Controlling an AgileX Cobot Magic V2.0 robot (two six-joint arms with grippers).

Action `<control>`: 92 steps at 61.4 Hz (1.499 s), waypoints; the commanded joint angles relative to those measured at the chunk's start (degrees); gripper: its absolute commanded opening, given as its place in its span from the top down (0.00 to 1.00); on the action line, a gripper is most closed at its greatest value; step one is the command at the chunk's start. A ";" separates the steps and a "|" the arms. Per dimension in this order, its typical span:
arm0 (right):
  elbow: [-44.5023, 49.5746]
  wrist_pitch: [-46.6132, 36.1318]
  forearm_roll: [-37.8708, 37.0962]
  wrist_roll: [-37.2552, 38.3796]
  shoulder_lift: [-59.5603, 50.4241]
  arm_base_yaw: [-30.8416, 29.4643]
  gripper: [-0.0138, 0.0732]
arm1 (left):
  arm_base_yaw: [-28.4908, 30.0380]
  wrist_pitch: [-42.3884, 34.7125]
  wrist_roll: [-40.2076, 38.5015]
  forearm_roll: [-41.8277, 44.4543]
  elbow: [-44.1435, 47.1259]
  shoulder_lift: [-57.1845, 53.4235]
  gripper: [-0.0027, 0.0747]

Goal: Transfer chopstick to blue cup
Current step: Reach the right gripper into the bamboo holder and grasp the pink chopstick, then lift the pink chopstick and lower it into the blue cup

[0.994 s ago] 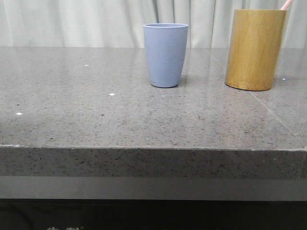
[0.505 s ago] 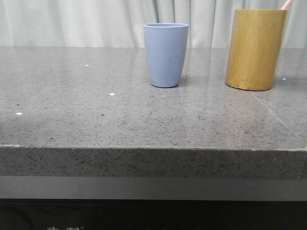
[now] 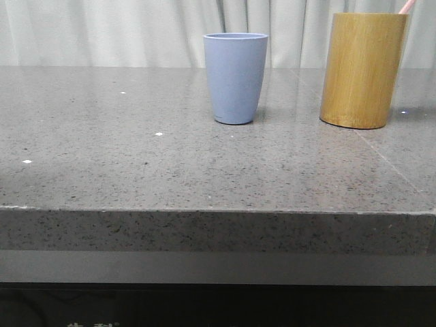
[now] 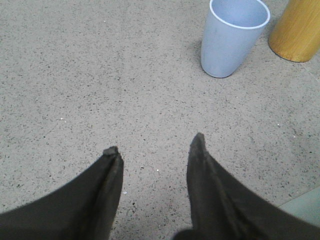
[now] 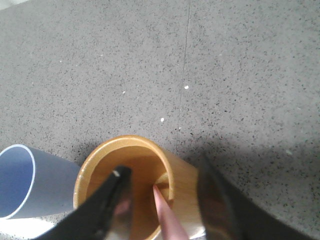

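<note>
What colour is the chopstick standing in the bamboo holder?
Pale pink. The chopstick shows best in the right wrist view, leaning inside the yellow-brown bamboo holder.

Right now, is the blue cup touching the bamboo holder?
Apart. In the front view a clear strip of bare table and curtain shows between the blue cup and the bamboo holder, from base to rim.
</note>
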 commanded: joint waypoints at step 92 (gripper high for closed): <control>-41.55 14.74 -22.12 -1.48 5.47 30.35 0.91 | 0.11 -3.77 0.00 -0.89 -1.64 -0.64 0.56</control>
